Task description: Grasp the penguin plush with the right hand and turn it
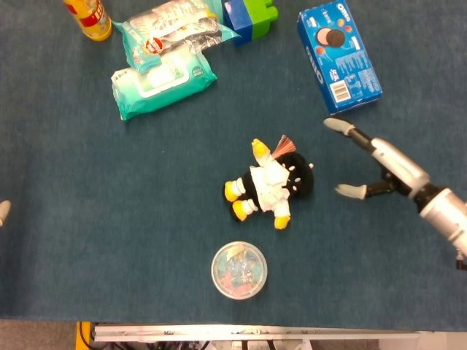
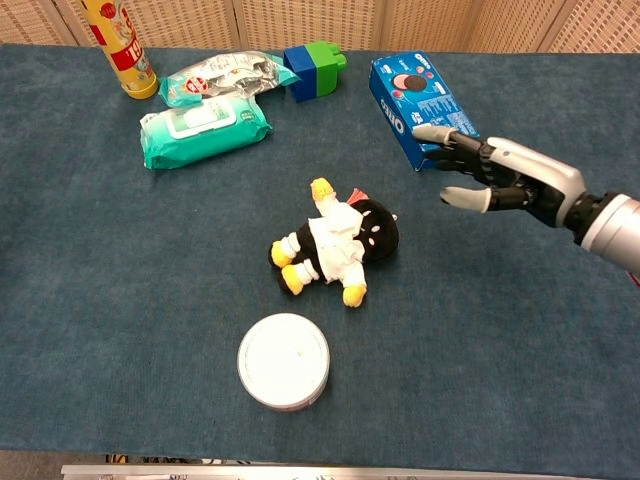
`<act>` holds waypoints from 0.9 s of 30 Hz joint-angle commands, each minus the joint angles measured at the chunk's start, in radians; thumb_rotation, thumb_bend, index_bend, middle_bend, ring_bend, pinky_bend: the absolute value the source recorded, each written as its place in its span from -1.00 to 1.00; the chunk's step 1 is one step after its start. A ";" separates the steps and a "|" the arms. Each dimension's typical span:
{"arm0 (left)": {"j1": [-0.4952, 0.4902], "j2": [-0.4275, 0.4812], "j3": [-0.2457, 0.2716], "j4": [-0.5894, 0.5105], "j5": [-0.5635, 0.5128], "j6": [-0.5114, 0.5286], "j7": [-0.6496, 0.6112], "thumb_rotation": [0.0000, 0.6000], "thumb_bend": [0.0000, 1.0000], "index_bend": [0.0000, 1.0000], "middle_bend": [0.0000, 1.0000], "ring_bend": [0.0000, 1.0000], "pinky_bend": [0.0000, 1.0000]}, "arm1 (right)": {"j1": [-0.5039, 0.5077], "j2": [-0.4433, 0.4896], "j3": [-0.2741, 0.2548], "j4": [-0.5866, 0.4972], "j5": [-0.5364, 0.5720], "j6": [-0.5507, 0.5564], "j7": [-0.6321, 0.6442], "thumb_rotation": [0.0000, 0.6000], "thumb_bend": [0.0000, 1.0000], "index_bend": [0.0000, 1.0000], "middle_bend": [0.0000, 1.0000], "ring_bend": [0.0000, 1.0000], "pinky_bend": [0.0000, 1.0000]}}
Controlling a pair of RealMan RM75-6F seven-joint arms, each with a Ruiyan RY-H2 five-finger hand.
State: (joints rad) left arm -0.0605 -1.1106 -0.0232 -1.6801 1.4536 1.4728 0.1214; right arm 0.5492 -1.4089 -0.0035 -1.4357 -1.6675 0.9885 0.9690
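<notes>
The penguin plush (image 1: 271, 189) (image 2: 338, 243) lies on its side in the middle of the blue table, black head to the right, yellow feet to the left, white shirt on top. My right hand (image 1: 379, 165) (image 2: 497, 176) hovers open to the right of the plush, fingers spread and pointing toward it, a short gap away and holding nothing. Of my left hand only a pale fingertip (image 1: 3, 211) shows at the far left edge of the head view; its state is unclear.
A blue Oreo box (image 1: 338, 55) (image 2: 421, 96) lies just behind my right hand. A round clear-lidded container (image 1: 238, 270) (image 2: 284, 360) sits in front of the plush. Wet-wipe packs (image 1: 162, 79), a blue-green block (image 1: 250, 17) and a yellow bottle (image 1: 88, 16) line the far left.
</notes>
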 commanded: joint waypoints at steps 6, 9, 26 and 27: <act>0.000 0.005 0.000 0.004 0.001 -0.002 -0.015 1.00 -0.57 -0.93 -0.83 -0.80 -0.90 | 0.070 -0.143 0.006 0.134 0.022 -0.053 0.027 -0.02 -1.00 -1.00 -1.00 -1.00 -1.00; 0.001 0.006 0.000 0.006 0.002 -0.002 -0.021 1.00 -0.57 -0.93 -0.83 -0.80 -0.90 | 0.094 -0.188 0.006 0.181 0.022 -0.067 0.040 -0.02 -1.00 -1.00 -1.00 -1.00 -1.00; 0.008 0.017 0.001 0.013 -0.005 -0.003 -0.049 1.00 -0.57 -0.93 -0.83 -0.80 -0.90 | 0.177 -0.312 -0.036 0.311 0.001 -0.092 0.063 -0.03 -1.00 -1.00 -1.00 -1.00 -1.00; 0.008 0.017 0.001 0.015 -0.005 -0.003 -0.051 1.00 -0.57 -0.93 -0.83 -0.80 -0.90 | 0.178 -0.312 -0.042 0.309 -0.002 -0.090 0.060 -0.03 -1.00 -1.00 -1.00 -1.00 -1.00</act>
State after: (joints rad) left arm -0.0525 -1.0935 -0.0224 -1.6656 1.4487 1.4700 0.0711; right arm 0.7258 -1.7203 -0.0413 -1.1262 -1.6663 0.8967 1.0319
